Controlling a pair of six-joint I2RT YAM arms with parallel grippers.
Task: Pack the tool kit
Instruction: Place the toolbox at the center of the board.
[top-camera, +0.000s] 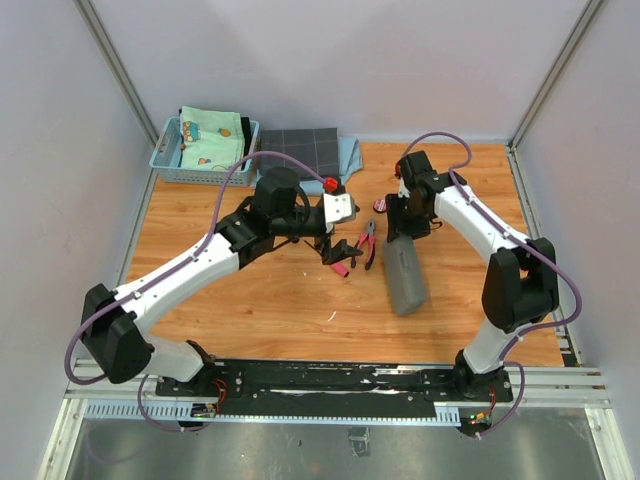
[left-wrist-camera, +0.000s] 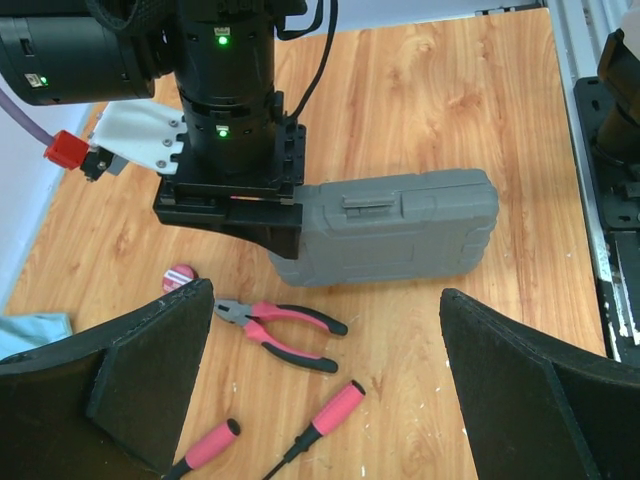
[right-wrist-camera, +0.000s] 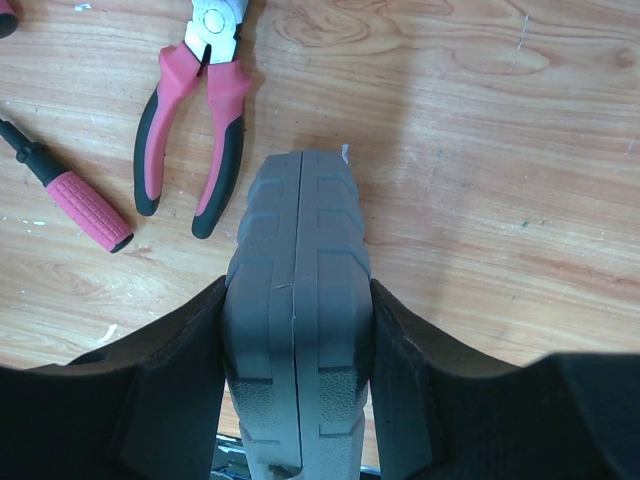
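Gripping the flat grey plastic hinged case (right-wrist-camera: 300, 220) across its thickness, the right gripper (right-wrist-camera: 298, 335) presses a black finger against each shell, its jaws part-way apart around one end of the case. The case is shut, its seam facing the right wrist camera, and is held on edge just above the wooden table (top-camera: 250, 310), right of centre. The left gripper (left-wrist-camera: 325, 335) hangs with jaws spread to their widest, holding nothing, above loose tools lying just left of the case: pink-and-black pliers (left-wrist-camera: 275, 325), two pink-handled screwdrivers (left-wrist-camera: 335, 405) and a small round pink tape (left-wrist-camera: 180, 277). All these tools lie outside the case.
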